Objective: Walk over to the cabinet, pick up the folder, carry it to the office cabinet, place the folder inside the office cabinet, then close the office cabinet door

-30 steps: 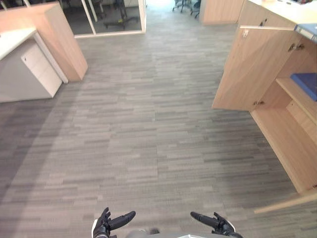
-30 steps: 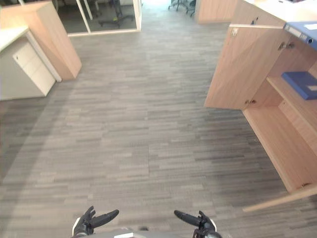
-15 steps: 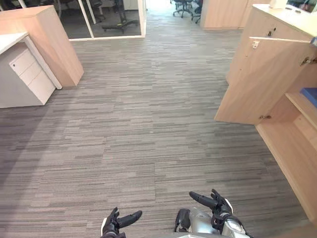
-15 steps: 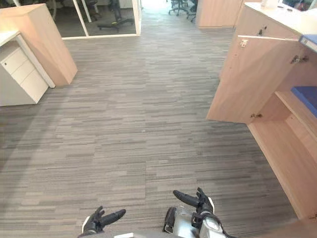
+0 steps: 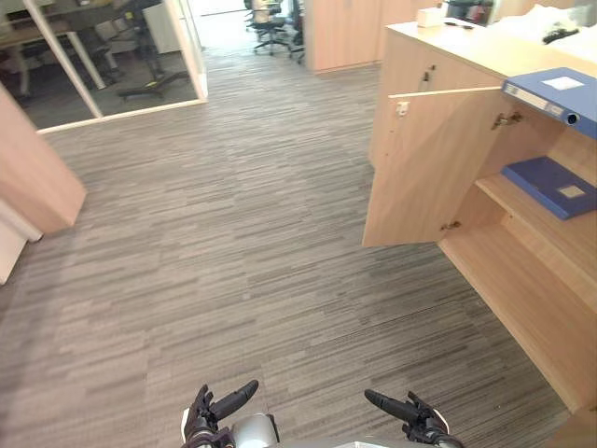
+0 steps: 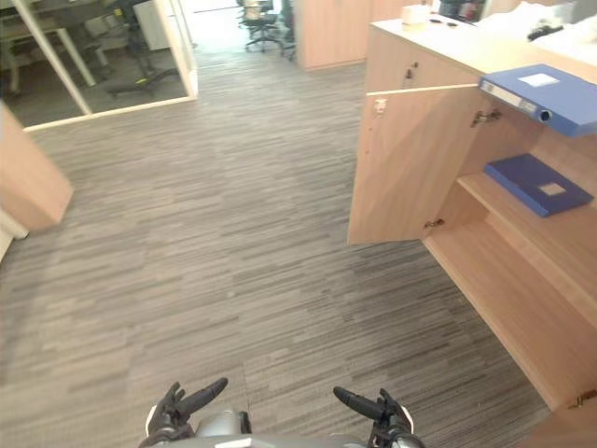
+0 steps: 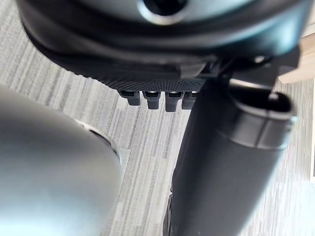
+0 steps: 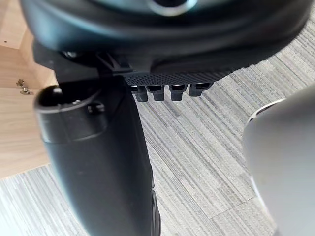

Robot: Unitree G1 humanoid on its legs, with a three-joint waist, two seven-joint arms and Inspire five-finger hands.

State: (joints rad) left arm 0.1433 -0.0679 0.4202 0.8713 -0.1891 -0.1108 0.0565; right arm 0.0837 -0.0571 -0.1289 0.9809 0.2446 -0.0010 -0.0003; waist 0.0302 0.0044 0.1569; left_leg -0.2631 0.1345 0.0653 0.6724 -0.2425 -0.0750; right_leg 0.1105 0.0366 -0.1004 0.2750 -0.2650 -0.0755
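Observation:
A blue folder [image 5: 555,91] lies on top of the wooden cabinet [image 5: 448,42] at the right. A second blue folder [image 6: 536,182] lies flat on the shelf inside that cabinet, whose door [image 5: 424,168] stands wide open toward me. My left hand [image 5: 213,413] and right hand [image 5: 409,416] hang low at the bottom of the eye views, far from the cabinet. Both are open and hold nothing. In the wrist views the left hand's fingers [image 7: 152,98] and the right hand's fingers [image 8: 165,91] reach out over grey carpet.
Grey striped carpet [image 5: 215,243] spreads between me and the cabinet. A wooden panel [image 5: 33,177] stands at the left, a glass partition [image 5: 112,47] with office chairs behind it at the back. The cabinet's lower compartment [image 5: 527,299] stands open at the right.
The whole picture has swung: the camera turned right, so the open cabinet and both folders now show more fully. My right hand has risen a little, still low beside the left.

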